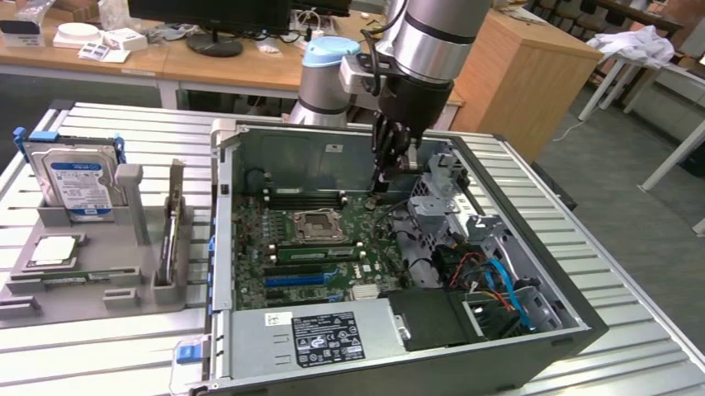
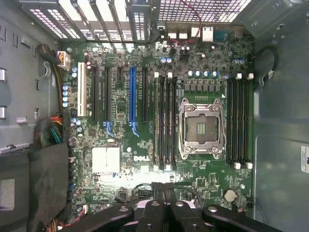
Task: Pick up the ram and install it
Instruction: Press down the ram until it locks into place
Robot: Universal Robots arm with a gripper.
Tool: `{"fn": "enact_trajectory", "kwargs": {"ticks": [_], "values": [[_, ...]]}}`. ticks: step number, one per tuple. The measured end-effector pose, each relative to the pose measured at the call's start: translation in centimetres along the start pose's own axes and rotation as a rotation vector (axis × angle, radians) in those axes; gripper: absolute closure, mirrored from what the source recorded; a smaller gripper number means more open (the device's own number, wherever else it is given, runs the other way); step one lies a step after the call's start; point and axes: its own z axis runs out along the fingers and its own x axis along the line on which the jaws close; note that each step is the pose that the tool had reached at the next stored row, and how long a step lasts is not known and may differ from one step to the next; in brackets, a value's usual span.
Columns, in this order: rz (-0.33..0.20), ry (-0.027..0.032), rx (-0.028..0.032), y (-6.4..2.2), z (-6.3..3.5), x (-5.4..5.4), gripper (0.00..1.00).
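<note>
Exterior view: task looks unstarted, to my eye. Ram (image 1: pixel 172 227), a thin stick on edge, sits in grey tray (image 1: pixel 94 285) at 9 o'clock of open PC case (image 1: pixel 551 330). Hard drive (image 1: pixel 72 177) is at tray's 12, processor chip (image 1: pixel 53 252) at its 8. Gripper (image 1: pixel 388 177) hangs inside case near back wall, well apart from ram; case wall stands btwn them.

Wrist view: pincer fingers (image 2: pixel 157 203) pressed together, nothing held, above motherboard (image 2: pixel 120 169). Memory slot banks flank CPU socket (image 2: pixel 202 128).
</note>
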Motion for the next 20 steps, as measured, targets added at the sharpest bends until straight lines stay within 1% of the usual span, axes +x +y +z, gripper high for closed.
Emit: {"fn": "enact_trajectory", "kwargs": {"ticks": [8, 20], "values": [[0.0, -0.0001, 0.0001, -0.06, 0.04, -0.01, 0.89], [0.0, 0.0001, 0.0, -0.07, 0.83, 0.03, 0.89]]}}
